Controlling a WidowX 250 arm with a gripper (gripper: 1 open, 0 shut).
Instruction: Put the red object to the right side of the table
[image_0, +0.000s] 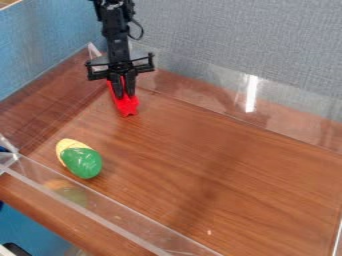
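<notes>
Red object (126, 101): far-left of bench (214, 160), directly beneath your tool (123, 90), which is clamped on it; carry it rightward, long axis hidden.

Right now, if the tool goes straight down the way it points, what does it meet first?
The tool is shut on the red bar, so the bar's lower end would press into the wooden table just below; how much gap remains is unclear.
</notes>
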